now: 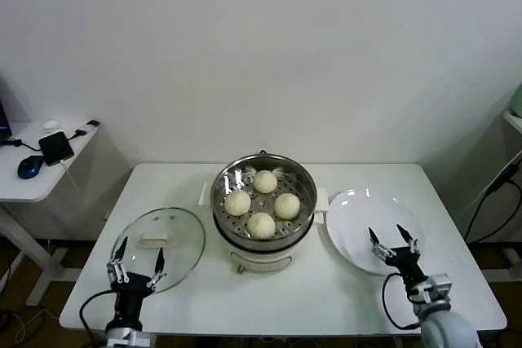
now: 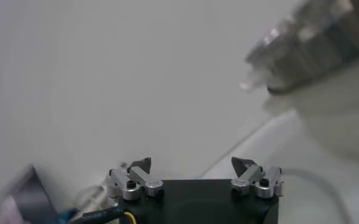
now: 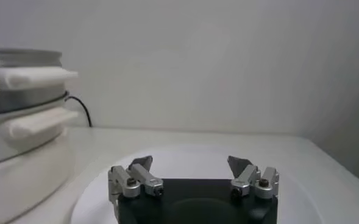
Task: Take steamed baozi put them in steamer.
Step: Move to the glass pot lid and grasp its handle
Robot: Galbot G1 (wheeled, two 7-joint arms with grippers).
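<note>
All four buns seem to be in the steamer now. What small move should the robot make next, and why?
Probably no more picking: four buns sit in the steamer and the plate is bare. The open left gripper is nearest the glass lid, so reaching for its handle seems a sensible next move. The open right gripper can stay over the plate.

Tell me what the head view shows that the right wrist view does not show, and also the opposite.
Only the head view: four steamed baozi on the perforated tray inside the steamer, the glass lid lying on the table, the open left gripper near the lid, and a side desk.
Only the right wrist view: the steamer's side handle seen from its own level, and a black cable behind it.
Both: the steamer, the white plate, and the open, empty right gripper over that plate.
</note>
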